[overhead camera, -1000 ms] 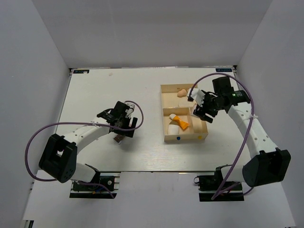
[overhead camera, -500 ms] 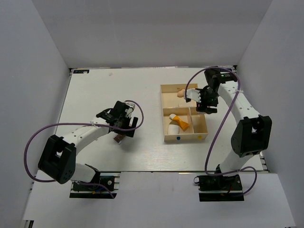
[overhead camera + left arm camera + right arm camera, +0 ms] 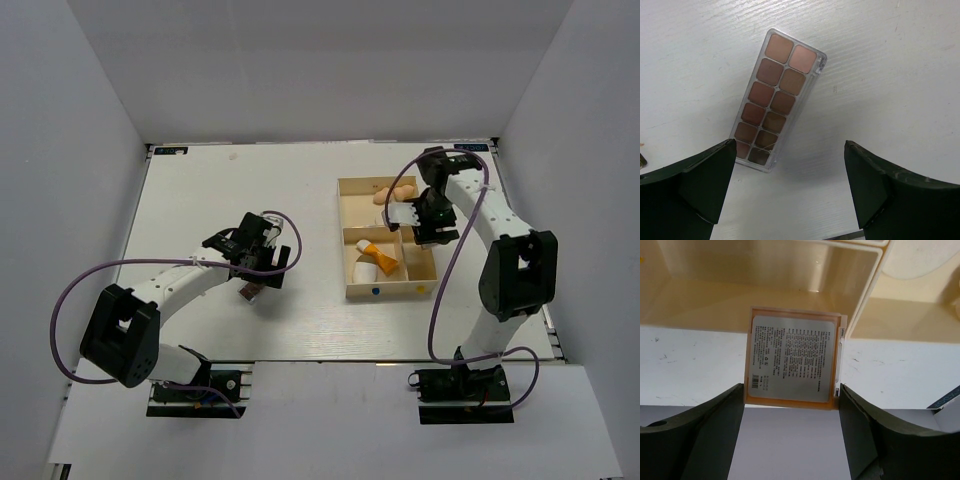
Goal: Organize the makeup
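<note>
The right gripper [image 3: 791, 390] clamps the small square compact [image 3: 792, 357] by its 2 side edges, above the cream tray [image 3: 867, 282] near a divider wall. The compact's back faces the wrist camera: an orange frame around a silvery label of fine print (too small to read). On the white table [image 3: 890, 60], the long palette [image 3: 776, 100] lies flat and tilted, a clear plastic case holding 12 brown and pink pans in 2 columns. The left gripper [image 3: 790, 145] hangs over it with fingers spread wide, gripping nothing. In the tray lie an orange tube [image 3: 382, 258], a white egg-shaped piece [image 3: 366, 270] and a peach sponge [image 3: 383, 196].
</note>
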Controlling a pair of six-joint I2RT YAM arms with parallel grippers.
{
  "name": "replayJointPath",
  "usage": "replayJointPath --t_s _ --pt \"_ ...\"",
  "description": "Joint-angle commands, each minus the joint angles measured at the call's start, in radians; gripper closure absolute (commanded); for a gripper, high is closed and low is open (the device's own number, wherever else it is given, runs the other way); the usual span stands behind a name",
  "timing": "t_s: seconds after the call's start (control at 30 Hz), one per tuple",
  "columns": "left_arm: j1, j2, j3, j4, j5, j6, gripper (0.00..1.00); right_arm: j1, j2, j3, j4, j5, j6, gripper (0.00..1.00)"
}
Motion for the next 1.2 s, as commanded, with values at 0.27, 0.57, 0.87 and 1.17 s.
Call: replayJointPath --t_s 0.27,0.57,0.87,1.17 --pt "0.003 -0.009 0.037 0.014 -0.025 -0.005 0.02 0.080 0.067 0.056 -0.052 0.085 -0.003 0.47" --pt "0.003 -0.010 0.030 0.021 -0.017 -0.005 0.02 0.092 0.073 0.076 -0.065 0.088 0.017 0.17" --pt "0.003 0.008 0.045 0.026 -0.015 0.001 0.02 0.097 0.061 0.076 -0.061 0.067 0.040 0.11" --pt "0.003 0.020 0.036 0.033 -0.019 0.017 0.02 0.047 0.119 0.351 -0.130 -0.173 0.265 0.21"
